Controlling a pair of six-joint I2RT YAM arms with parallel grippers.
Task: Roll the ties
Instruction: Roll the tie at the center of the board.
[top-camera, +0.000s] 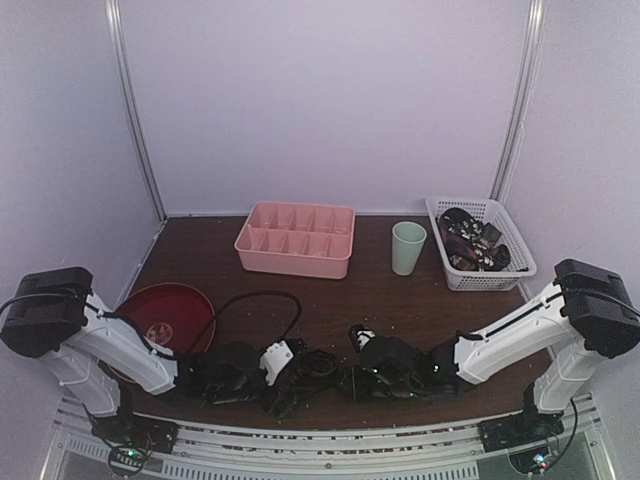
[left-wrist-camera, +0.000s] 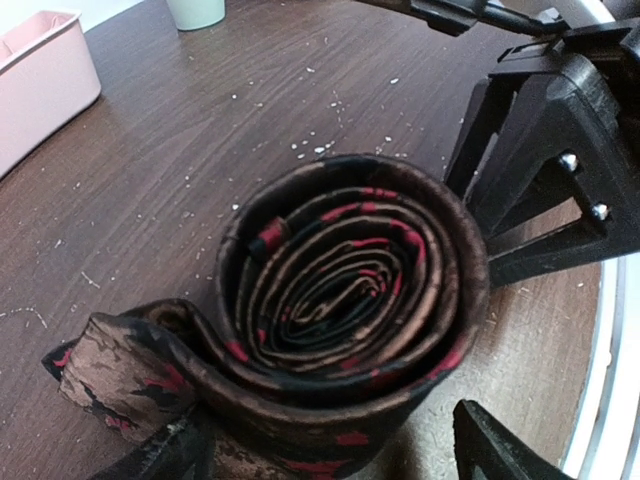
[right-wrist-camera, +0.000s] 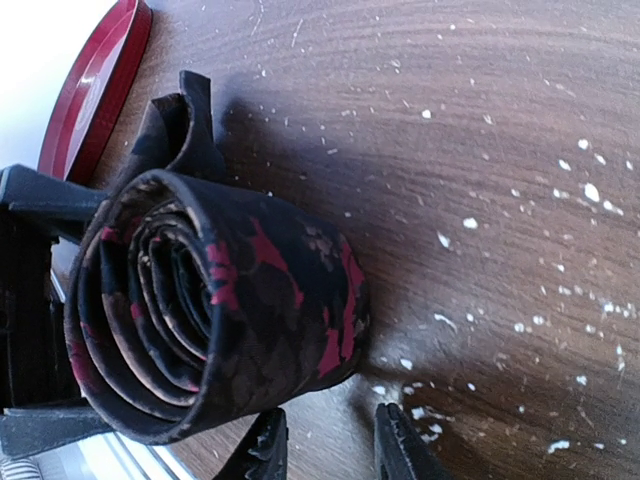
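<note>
Down at the near edge of the table (left-wrist-camera: 200, 130), between the 2 arms, the tie (left-wrist-camera: 350, 310) sits wound into a tight coil, with its loose tail (left-wrist-camera: 110, 375) flopping out to one side. The left gripper (left-wrist-camera: 330, 462) is spread wide and clamps the coil across its outer wraps. The right gripper (right-wrist-camera: 330, 450) is just beside the roll, jaws partly apart, nothing in them. It's soft, light, slick fabric, I'd say, and likely to spring loose if released. The best hold is across the whole roll, pinning that tail.

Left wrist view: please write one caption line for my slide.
Rolled patterned tie on the wooden table, straddled by the left gripper.
</note>
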